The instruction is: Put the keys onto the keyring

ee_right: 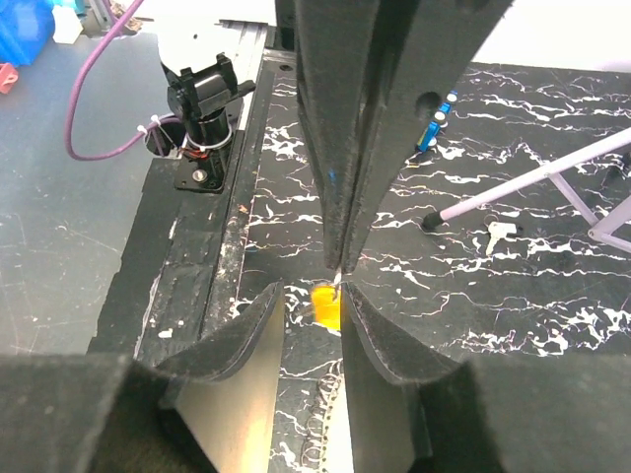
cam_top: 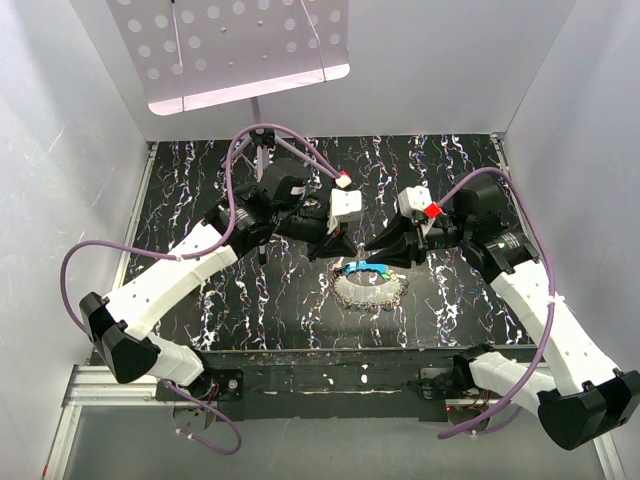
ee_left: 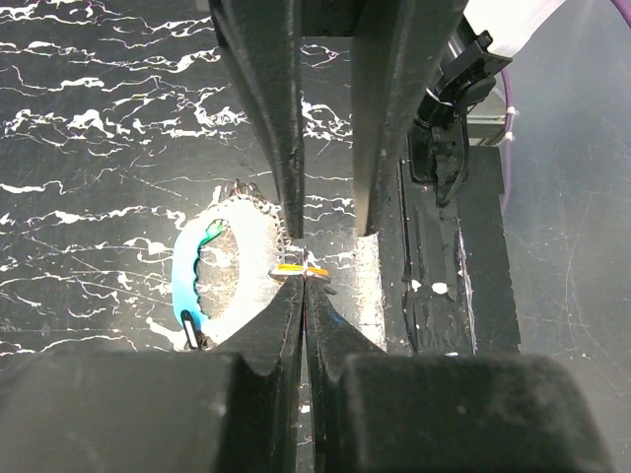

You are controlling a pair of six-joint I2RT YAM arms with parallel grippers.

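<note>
Left hand [ee_left: 307, 283] is holding its fingers pressed fully together, tips meeting the yellow-orange key [ee_right: 326, 305] just above the beaded chain loop [cam_top: 368, 302]. Whether it is gripping anything cannot be told. Right hand [ee_right: 312, 292], facing it tip to tip, is standing part-open with that key lying between its fingers. The blue curved piece is lying along the loop's far rim.

Bright, even overhead light — soft shadows

Left gripper [ee_left: 306, 284] clamped, right [ee_right: 314, 296] seemingly parted
</note>
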